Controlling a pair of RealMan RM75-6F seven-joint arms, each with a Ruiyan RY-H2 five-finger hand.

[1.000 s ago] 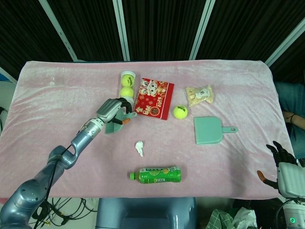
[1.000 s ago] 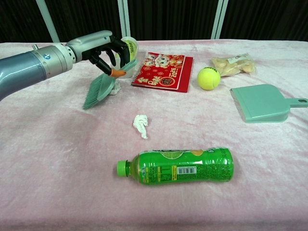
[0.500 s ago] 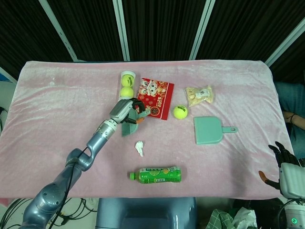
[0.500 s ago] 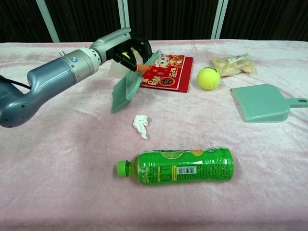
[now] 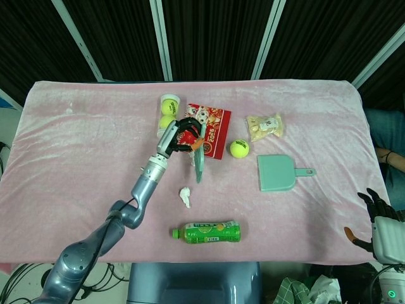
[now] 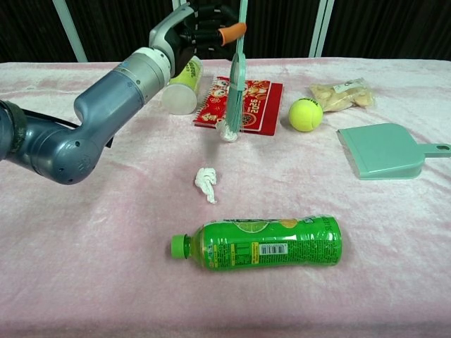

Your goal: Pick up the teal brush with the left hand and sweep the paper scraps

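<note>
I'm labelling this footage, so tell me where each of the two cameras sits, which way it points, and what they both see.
Head view: high above the near table edge, looking steeply down on the pink table; shows the left arm, left hand holding the teal brush, and the right hand low at the table's right.
Chest view: low at the near edge, facing across the table; shows only the left arm and left hand.
Shared: brush, paper scrap, green bottle, dustpan.

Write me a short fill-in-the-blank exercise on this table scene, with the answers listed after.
1. The teal brush is held by the ___ hand.
2. The paper scrap lies between the brush and the green ___.
3. The tennis ball sits beside the red ___.
4. The teal dustpan has its handle pointing toward the robot's ___ side.

Answers: left; bottle; booklet; right
</note>
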